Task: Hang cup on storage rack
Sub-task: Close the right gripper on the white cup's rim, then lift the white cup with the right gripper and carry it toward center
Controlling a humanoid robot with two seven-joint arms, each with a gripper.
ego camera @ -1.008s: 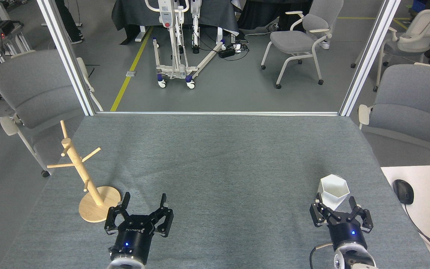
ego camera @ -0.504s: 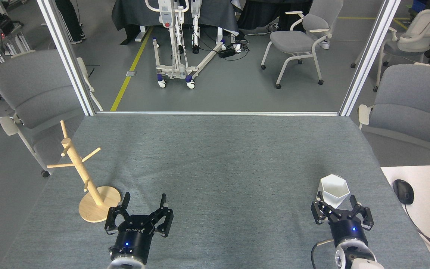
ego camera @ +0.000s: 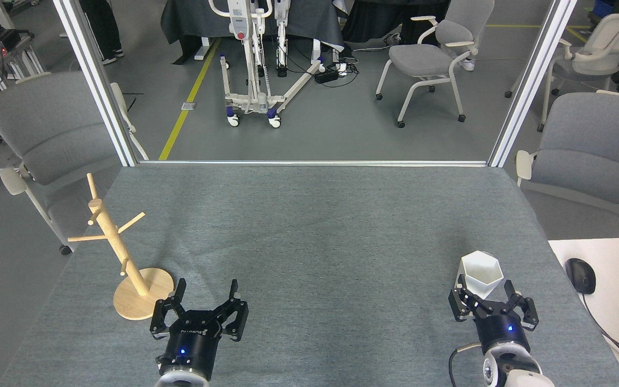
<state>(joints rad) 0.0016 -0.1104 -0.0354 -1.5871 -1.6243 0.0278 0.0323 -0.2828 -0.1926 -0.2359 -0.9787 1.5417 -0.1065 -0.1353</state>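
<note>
Storage rack (ego camera: 127, 263) stands at the surface's left edge, our left tool (ego camera: 206, 296) beside it, wide and empty. Cup (ego camera: 480, 275) sits upright near the right edge; our right tool (ego camera: 486, 297) straddles it, wide. Step: grasping. Next: close, lift.

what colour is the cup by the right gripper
Plain matte white cup, seen best in the head view.

The right hand (ego camera: 486, 294) hides the cup's (ego camera: 480, 274) base, and the bottom edge crops both arms.
</note>
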